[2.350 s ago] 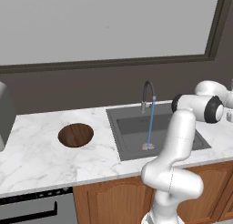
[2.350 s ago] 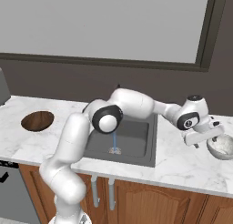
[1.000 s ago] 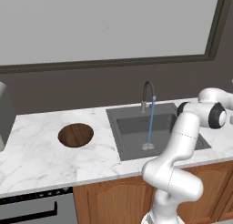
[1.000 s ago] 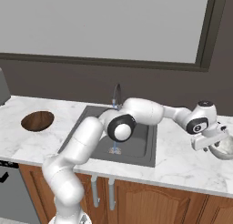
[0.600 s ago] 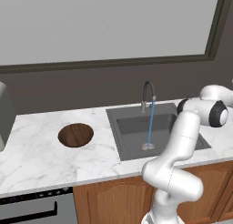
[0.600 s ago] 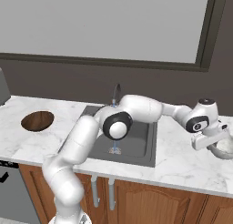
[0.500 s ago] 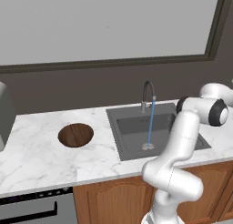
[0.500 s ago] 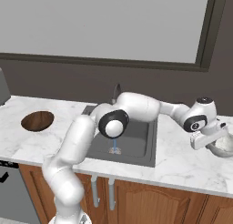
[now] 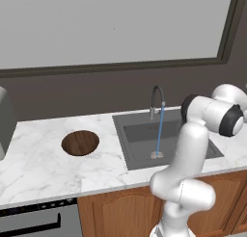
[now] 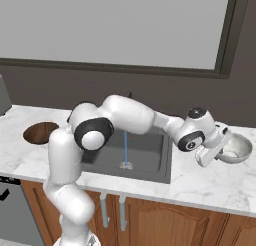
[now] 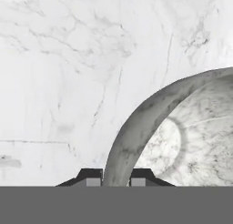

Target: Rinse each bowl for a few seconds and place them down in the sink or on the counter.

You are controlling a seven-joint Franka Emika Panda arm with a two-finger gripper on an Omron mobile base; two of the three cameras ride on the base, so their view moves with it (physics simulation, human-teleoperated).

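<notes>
My gripper (image 10: 220, 143) is shut on the near rim of the pale grey-white bowl (image 10: 235, 149), right of the sink (image 10: 150, 161). The bowl tilts slightly and hangs just above the counter (image 10: 210, 186). In the hand view the rim of the bowl (image 11: 136, 123) passes between my fingertips (image 11: 93, 179), with the marble counter (image 11: 68, 59) behind it. The dark brown bowl (image 9: 80, 142) rests on the counter (image 9: 38, 168) left of the sink (image 9: 140, 134), and shows at the far left as the dark brown bowl (image 10: 40, 132).
A thin blue stream of water (image 9: 159, 130) runs from the arched faucet (image 9: 157, 98) down to the drain. A dark backsplash and a window stand behind the counter. Brown cabinet doors (image 10: 150, 215) lie below.
The jaws have closed on the pale bowl's rim. The bowl has since risen a little off the counter and shifted slightly toward the sink.
</notes>
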